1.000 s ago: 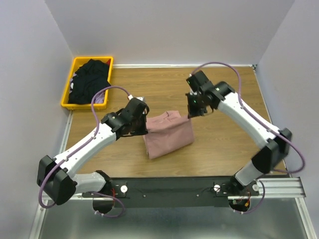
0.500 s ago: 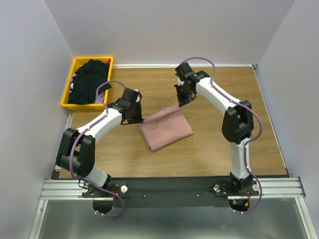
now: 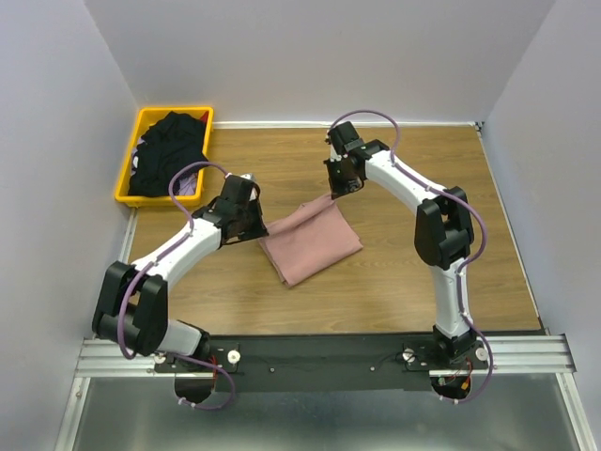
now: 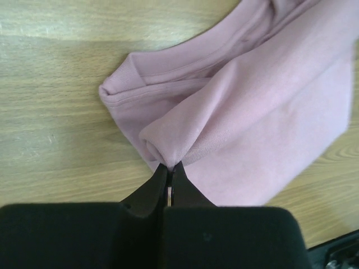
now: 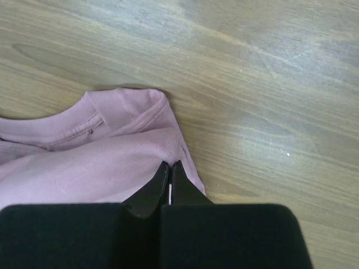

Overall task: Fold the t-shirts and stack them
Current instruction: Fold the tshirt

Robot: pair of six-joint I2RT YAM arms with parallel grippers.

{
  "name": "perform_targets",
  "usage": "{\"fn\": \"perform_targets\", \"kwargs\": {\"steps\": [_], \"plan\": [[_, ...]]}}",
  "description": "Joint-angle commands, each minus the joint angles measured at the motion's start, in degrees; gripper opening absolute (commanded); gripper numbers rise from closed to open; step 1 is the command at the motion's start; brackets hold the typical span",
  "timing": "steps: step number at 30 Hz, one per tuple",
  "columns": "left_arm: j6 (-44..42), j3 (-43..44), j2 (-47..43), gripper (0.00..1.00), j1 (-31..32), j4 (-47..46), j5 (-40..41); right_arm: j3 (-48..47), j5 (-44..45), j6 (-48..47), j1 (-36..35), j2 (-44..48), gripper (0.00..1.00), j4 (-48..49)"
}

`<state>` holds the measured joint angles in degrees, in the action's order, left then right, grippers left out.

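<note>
Arms outstretched, jaws tight on pink t-shirt

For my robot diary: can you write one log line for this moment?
left pincer: shut on pink shirt | right pincer: shut on pink shirt | black shirts: in bin | step: folding

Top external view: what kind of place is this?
Likely a robot test cell: plain white walls around a wooden table, left arm and right arm on an aluminium rail, a yellow bin of black t-shirts.
</note>
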<state>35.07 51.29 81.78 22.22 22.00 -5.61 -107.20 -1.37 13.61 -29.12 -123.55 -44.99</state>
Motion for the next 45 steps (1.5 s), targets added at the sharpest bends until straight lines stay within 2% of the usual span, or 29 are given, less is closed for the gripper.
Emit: {"fn": "perform_targets", "kwargs": {"steps": [1,6,12,16,17,19,20,23,26,29,30,31,33,36,38,40,42,43,45], "plan": [[2.0,-0.7,-5.5,0.0,-0.3,2.2,2.6,1.3,1.1,-0.5,0.8,0.9,0.01,3.3],[3.3,-1.8,-7.8,0.0,-0.3,2.3,1.1,2.0,1.0,-0.5,0.8,1.2,0.01,4.2],[6.1,-9.1,-10.0,0.0,-0.3,-0.7,0.3,2.4,-0.7,-0.6,0.8,0.2,0.01,5.6],[8.3,-12.9,-10.7,0.0,-0.6,-2.9,3.8,2.1,-1.9,-0.8,0.8,-0.3,0.12,6.6],[9.1,-13.5,-10.6,0.0,-0.6,-3.5,4.4,1.9,-2.2,-0.9,0.8,-0.1,0.2,6.7],[9.5,-15.1,-10.0,0.0,-1.4,-6.2,4.1,1.5,-3.6,-1.0,0.8,0.2,0.28,6.8],[9.4,-15.1,-9.4,0.0,-1.6,-6.8,3.8,1.4,-4.0,-0.7,0.8,0.6,0.39,6.8],[9.3,-13.9,-8.1,0.0,-1.7,-6.8,3.8,2.3,-3.5,-0.2,0.9,3.0,0.45,7.1],[10.2,-13.9,-10.4,0.0,-1.8,-5.7,4.6,5.1,-1.5,0.5,0.8,6.9,0.5,8.6],[11.4,-14.5,-15.8,0.24,-1.8,-3.5,7.3,9.4,-2.9,0.7,0.8,10.9,0.53,10.8],[11.6,-14.5,-17.3,0.35,-1.7,-2.8,8.1,10.8,-4.0,1.2,0.8,12.0,0.53,11.4],[11.8,-14.5,-20.7,0.51,-1.8,-1.1,9.6,12.1,-6.4,1.3,0.8,13.8,0.53,13.1],[11.9,-14.2,-23.7,0.61,-1.7,0.3,10.8,16.8,-11.2,1.9,0.9,15.6,0.53,16.6],[11.0,-12.2,-26.8,0.61,-1.0,2.2,9.8,22.2,-15.7,3.8,1.2,17.9,0.53,21.0],[10.1,-10.9,-27.1,0.57,-0.2,0.9,6.1,24.6,-18.2,5.3,1.9,18.7,0.5,24.2],[10.1,-10.2,-24.8,0.53,1.3,-2.0,0.4,27.2,-22.6,5.9,2.1,18.8,0.49,26.0],[10.8,-10.2,-22.5,0.5,2.2,-3.8,-1.6,28.4,-26.5,6.6,2.1,18.1,0.49,27.7],[11.3,-10.3,-20.2,0.44,2.6,-5.7,-3.2,29.3,-30.7,7.0,2.1,17.7,0.49,29.0],[11.9,-11.4,-17.9,0.39,2.6,-8.9,-5.3,30.8,-33.3,8.4,2.1,17.1,0.49,30.4]]}}
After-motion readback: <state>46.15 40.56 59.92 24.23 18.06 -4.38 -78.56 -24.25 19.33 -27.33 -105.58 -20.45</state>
